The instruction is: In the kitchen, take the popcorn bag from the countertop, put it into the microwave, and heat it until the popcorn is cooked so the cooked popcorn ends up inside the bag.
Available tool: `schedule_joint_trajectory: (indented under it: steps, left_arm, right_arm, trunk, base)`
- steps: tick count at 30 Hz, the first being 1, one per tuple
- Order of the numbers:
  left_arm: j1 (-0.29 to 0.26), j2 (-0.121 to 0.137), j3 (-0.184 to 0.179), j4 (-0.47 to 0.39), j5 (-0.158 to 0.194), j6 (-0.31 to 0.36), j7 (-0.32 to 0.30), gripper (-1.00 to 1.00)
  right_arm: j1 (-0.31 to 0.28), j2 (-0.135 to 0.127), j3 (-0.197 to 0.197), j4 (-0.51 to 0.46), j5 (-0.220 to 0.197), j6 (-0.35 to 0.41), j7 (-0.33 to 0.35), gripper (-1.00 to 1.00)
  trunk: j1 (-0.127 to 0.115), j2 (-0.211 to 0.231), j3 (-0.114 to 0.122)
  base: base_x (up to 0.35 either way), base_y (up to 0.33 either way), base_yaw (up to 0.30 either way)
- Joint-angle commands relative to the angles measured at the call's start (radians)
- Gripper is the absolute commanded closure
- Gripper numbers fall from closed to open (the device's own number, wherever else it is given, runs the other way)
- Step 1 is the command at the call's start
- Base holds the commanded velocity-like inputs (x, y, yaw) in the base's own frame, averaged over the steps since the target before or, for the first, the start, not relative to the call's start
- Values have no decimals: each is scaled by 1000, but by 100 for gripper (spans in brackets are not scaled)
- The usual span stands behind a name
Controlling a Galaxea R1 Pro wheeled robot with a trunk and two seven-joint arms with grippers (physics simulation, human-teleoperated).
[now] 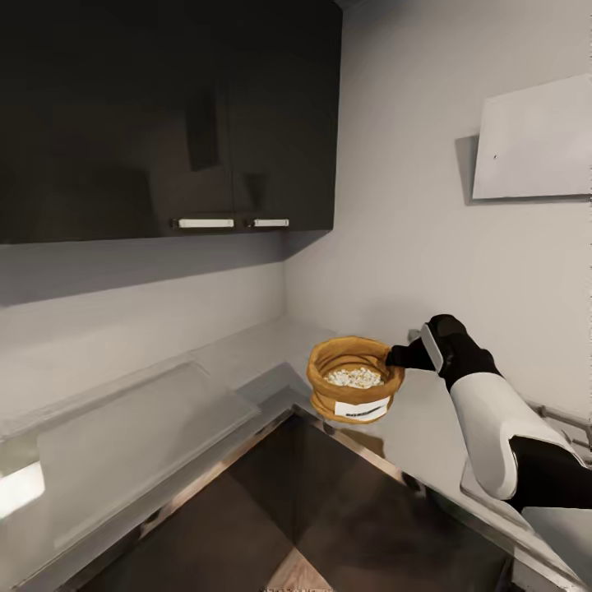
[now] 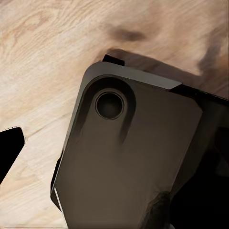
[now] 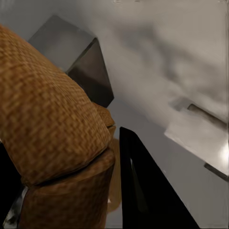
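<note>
Tan-brown woven paper makes up the squat popcorn bag (image 1: 355,380), a bowl-like sack with a thick rolled-down rim and a white label with dark lettering on its front. It sits at the corner of the glossy grey L-shaped bench (image 1: 247,362), seemingly held just above it, under the dark glossy upper cabinets (image 1: 164,115), and a heap of white popcorn bits (image 1: 355,377) shows inside. The right tool (image 1: 400,357) comes at it from the robot's right side, its black fingers meeting the rolled rim on the side nearest the pale wall. In the right wrist view the coarse weave of the rim (image 3: 47,114) bulges between a black finger (image 3: 143,191) and a dark edge on the other side, so the tool appears pinched on the rim. The right arm is plainly the nearer one. The left wrist view looks down on light wood plank floor (image 2: 43,57) and a dark rounded part of the robot (image 2: 133,152); whether the left tool is spread or pressed together, I cannot tell. Any carry toward the microwave turns on keeping the bag's opening upward, since the grip is off to one side of a soft, heavy-rimmed sack.
</note>
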Motion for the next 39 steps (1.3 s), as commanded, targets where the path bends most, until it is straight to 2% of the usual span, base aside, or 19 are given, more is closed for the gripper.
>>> schedule_joint_trajectory:
  steps: [1, 26, 34, 39]
  left_arm:
    - [0, 0, 1, -1, 4, -2, 3, -100]
    - [0, -3, -2, -1, 2, -2, 4, -100]
    - [0, -3, -2, -1, 2, -2, 3, -100]
    - [0, -3, -2, -1, 2, -2, 4, -100]
  right_arm:
    - [-1, 1, -4, -6, 11, 4, 9, 100]
    - [-1, 4, 4, -11, 12, 4, 9, 100]
    - [-1, 9, -5, -11, 10, 4, 7, 100]
    - [-1, 1, -4, -11, 10, 4, 9, 100]
  trunk:
    - [0, -1, -1]
    - [0, -1, -1]
    - [0, -1, -1]
    - [0, -1, -1]
  base:
    - [-315, 148, 0]
    - [-315, 150, 0]
    - [-315, 152, 0]
    - [-315, 153, 0]
